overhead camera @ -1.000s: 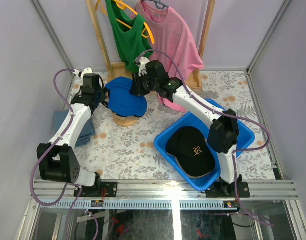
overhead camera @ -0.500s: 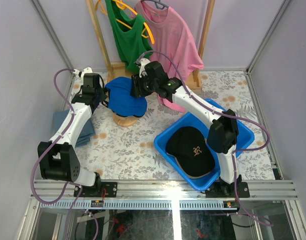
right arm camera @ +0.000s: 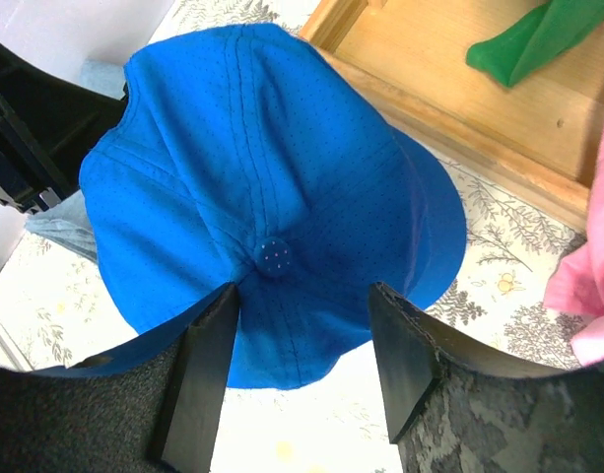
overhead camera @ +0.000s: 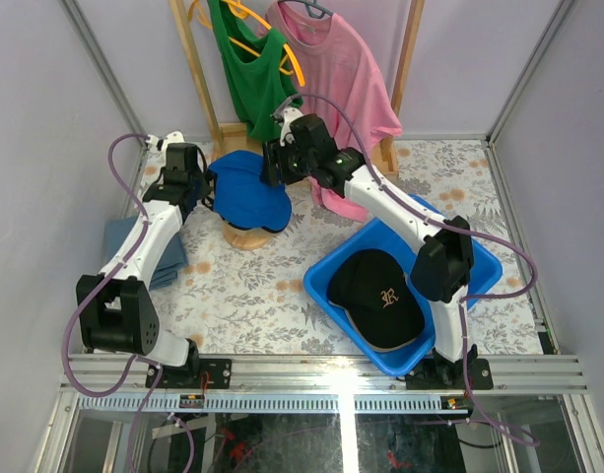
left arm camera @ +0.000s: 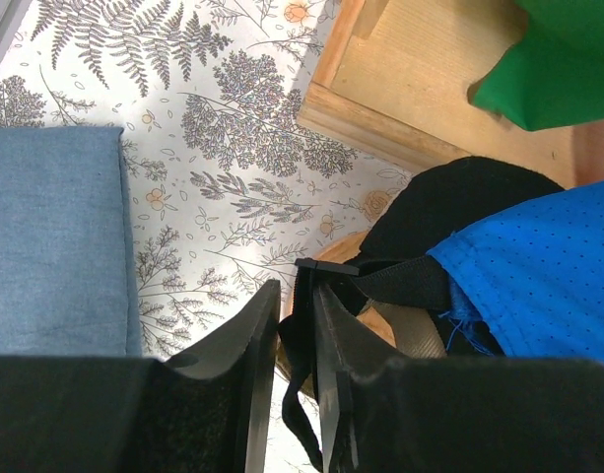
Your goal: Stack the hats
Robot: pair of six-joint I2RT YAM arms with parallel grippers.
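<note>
The blue cap lies crown-up right beneath the right gripper, its top button just below the gap between the jaws, which stand wide apart and hold nothing. Off the right finger of the left gripper, the same cap overlaps a black cap. A tan layer shows under that, likely a 3rd cap, and all of it sits on the wooden stand. A black strap runs to the narrow gap between the left jaws; I cannot tell whether they pinch it or merely bracket it.

If the left jaws have the strap when that arm pulls away, the pile could drag sideways off the stand. The blue cap seems to sit off-centre, so a brush from the right fingers could slide it.

Counted:
- 1 blue cap
- 2 black caps; the second black cap is in the blue bin, well away from both jaws
- 1 tan layer
- 1 stand
- 1 bin
- 1 folded cloth, off the left finger
- 2 hung shirts: the green shirt and the pink shirt
</note>
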